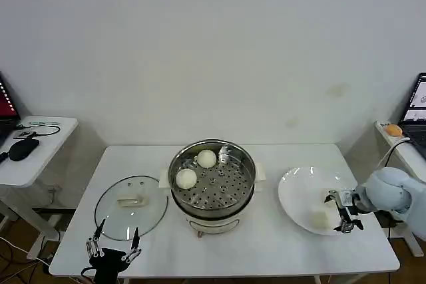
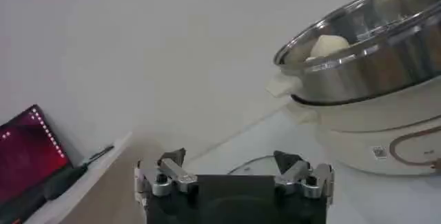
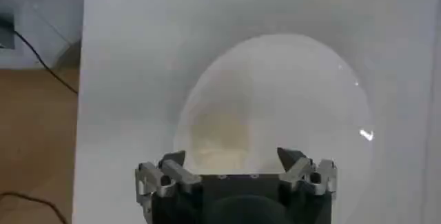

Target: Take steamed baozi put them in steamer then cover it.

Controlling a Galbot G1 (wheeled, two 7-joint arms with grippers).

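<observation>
The shiny steel steamer (image 1: 214, 194) stands mid-table on its white base with two cream baozi (image 1: 207, 158) (image 1: 186, 178) on the perforated tray. A third baozi (image 1: 321, 218) lies on the white plate (image 1: 299, 191) at the right. My right gripper (image 1: 341, 212) is open at the plate's right side, right next to that baozi. In the right wrist view the baozi (image 3: 219, 132) sits just ahead of the open right gripper (image 3: 231, 156). My left gripper (image 1: 113, 244) hangs open at the front left, near the glass lid (image 1: 131, 207). The left wrist view shows the steamer (image 2: 372, 60) with one baozi (image 2: 329, 45) inside.
A small white side table (image 1: 30, 157) at the left carries a black mouse and a laptop. Another side table (image 1: 399, 141) at the right holds a laptop and an orange object. The white table's front edge (image 1: 226, 274) lies close below both grippers.
</observation>
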